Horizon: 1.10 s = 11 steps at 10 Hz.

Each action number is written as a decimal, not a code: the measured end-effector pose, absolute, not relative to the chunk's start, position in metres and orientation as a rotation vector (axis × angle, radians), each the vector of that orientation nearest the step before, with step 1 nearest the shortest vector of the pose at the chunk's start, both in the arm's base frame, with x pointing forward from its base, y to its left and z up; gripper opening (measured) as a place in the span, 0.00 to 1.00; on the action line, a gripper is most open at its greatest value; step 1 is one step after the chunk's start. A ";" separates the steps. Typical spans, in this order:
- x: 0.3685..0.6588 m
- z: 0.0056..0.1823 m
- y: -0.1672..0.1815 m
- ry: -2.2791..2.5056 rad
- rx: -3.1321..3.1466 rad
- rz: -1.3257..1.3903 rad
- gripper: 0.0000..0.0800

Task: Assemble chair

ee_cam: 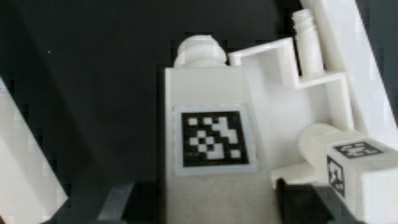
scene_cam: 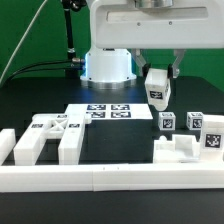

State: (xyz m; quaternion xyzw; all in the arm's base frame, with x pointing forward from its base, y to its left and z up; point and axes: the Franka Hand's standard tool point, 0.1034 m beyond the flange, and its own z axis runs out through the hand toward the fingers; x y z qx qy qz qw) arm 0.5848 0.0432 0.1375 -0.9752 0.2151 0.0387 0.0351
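Observation:
My gripper (scene_cam: 160,76) is shut on a white blocky chair leg (scene_cam: 157,90) with a square tag and holds it in the air above the table's right half. In the wrist view the leg (ee_cam: 214,120) fills the middle, with a dark finger on either side of it at my gripper (ee_cam: 210,198). Below it lie a slotted white panel (ee_cam: 306,55) and a tagged cube (ee_cam: 356,160). On the exterior view's left lie two white chair parts (scene_cam: 40,135) (scene_cam: 70,140). On its right are a stepped panel (scene_cam: 176,150) (scene_cam: 213,135) and small tagged cubes (scene_cam: 167,122).
The marker board (scene_cam: 108,112) lies flat mid-table in front of the robot base (scene_cam: 108,65). A long low white border wall (scene_cam: 110,180) runs along the front edge. A green backdrop stands behind.

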 end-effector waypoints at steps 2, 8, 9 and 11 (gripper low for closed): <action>0.594 0.136 0.050 0.648 -2.998 -0.100 0.36; 0.622 0.151 0.062 0.570 -2.889 -0.832 0.36; 0.620 0.146 0.064 0.574 -2.888 -0.839 0.36; 0.620 0.143 0.062 0.545 -2.903 -0.842 0.36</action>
